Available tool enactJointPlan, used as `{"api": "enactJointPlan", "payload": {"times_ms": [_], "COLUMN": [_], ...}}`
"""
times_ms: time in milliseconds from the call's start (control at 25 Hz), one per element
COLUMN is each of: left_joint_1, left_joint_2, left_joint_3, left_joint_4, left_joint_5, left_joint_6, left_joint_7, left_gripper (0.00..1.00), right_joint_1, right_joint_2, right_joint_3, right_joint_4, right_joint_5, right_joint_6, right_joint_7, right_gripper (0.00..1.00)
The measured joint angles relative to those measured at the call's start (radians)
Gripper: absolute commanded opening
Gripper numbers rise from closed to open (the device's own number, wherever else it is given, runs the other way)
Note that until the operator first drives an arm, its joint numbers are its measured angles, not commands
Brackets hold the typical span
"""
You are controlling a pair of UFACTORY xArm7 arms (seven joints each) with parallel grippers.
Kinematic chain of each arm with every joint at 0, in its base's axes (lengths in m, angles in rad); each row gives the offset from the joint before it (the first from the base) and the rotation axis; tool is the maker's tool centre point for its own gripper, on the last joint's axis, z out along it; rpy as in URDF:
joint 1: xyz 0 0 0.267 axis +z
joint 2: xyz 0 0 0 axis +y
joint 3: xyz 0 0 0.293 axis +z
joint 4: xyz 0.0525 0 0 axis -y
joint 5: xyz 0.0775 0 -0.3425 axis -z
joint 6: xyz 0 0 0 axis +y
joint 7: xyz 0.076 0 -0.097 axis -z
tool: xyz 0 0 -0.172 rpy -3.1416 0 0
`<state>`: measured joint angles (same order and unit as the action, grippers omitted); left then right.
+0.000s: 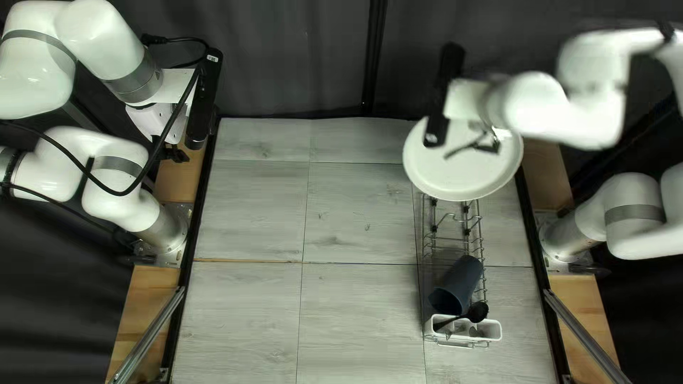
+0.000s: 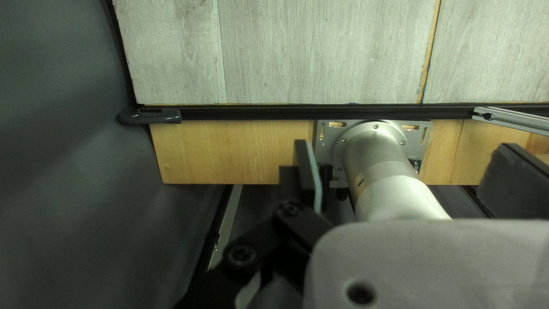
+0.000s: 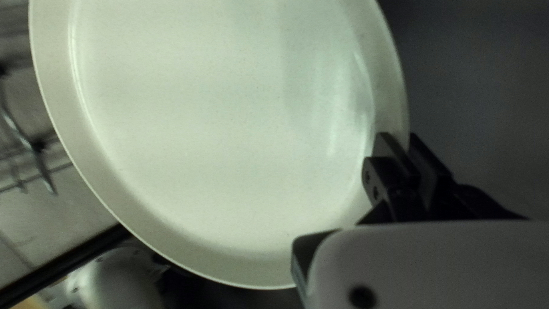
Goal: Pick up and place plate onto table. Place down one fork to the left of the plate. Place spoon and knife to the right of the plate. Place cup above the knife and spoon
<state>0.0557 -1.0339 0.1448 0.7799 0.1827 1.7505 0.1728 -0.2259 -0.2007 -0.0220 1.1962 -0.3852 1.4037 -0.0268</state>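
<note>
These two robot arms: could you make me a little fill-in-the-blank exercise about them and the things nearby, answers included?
My right gripper is shut on the rim of a round white ____.
My left gripper is not shut but ____.
The dark blue cup lies in the wire ____.
The spoon-like utensil at the white holder is coloured ____.

Missing words: plate; open; rack; black.

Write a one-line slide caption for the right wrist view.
Right gripper closed on the rim of a white plate, wire rack showing past its edge.
</note>
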Motion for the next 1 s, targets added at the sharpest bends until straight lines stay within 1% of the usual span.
{"api": "enactJointPlan", "payload": {"times_ms": [120,280,440,560,720,880,1000], "left_joint_1": [0.000,0.000,0.000,0.000,0.000,0.000,0.000], "left_joint_2": [0.000,0.000,0.000,0.000,0.000,0.000,0.000], "left_joint_3": [0.000,0.000,0.000,0.000,0.000,0.000,0.000], "left_joint_4": [0.000,0.000,0.000,0.000,0.000,0.000,0.000], "left_joint_5": [0.000,0.000,0.000,0.000,0.000,0.000,0.000], "left_joint_6": [0.000,0.000,0.000,0.000,0.000,0.000,0.000], "left_joint_7": [0.000,0.000,0.000,0.000,0.000,0.000,0.000], "left_gripper": [1.00,1.00,1.00,1.00,1.00,1.00,1.00], "right_joint_1": [-0.016,-0.030,-0.036,-0.032,-0.004,0.029,0.045], "right_joint_2": [0.053,0.106,0.177,0.234,0.314,0.389,0.462], "right_joint_3": [-0.040,-0.070,-0.078,-0.069,-0.038,-0.008,0.008], "right_joint_4": [0.005,-0.011,-0.024,-0.013,0.017,0.071,0.106], "right_joint_5": [0.106,0.234,0.358,0.435,0.487,0.498,0.506], "right_joint_6": [-0.065,-0.161,-0.263,-0.320,-0.381,-0.408,-0.448], "right_joint_7": [-0.064,-0.123,-0.170,-0.184,-0.168,-0.140,-0.136], "right_gripper": [0.00,0.00,0.00,0.00,0.00,0.00,0.00]}}
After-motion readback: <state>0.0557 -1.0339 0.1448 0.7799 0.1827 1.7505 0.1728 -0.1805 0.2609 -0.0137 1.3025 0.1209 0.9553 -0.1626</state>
